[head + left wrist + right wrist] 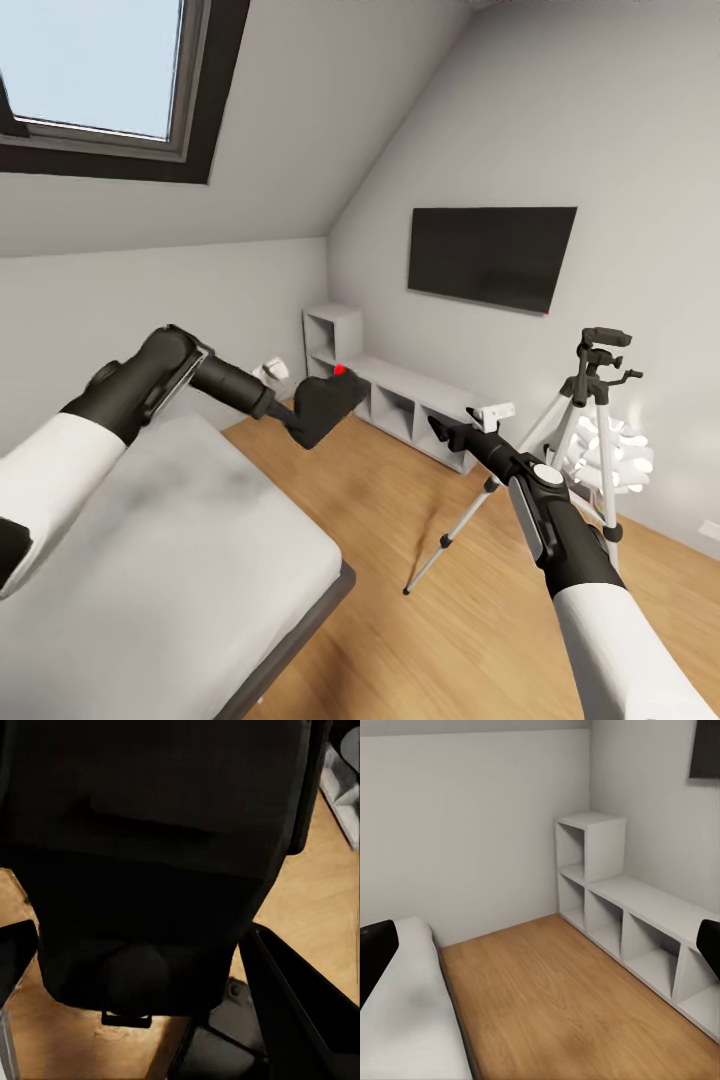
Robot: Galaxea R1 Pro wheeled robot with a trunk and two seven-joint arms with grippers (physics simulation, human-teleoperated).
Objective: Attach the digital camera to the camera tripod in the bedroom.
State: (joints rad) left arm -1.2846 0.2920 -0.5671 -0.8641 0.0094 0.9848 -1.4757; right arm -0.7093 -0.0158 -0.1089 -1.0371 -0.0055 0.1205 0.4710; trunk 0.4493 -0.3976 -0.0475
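At frame centre the left gripper (318, 412) holds the camera (330, 398) above the floor (400, 620); the tripod (585, 420) stands at right, behind the right gripper (455, 432), beneath the TV (490, 255).

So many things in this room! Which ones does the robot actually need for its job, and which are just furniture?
Needed for the job:
- digital camera, held by the left gripper above the floor
- camera tripod, standing on the wooden floor at the right

Just lying about:
- bed
- wall TV
- grey cubby shelf
- white ball lamp behind the tripod
- skylight window
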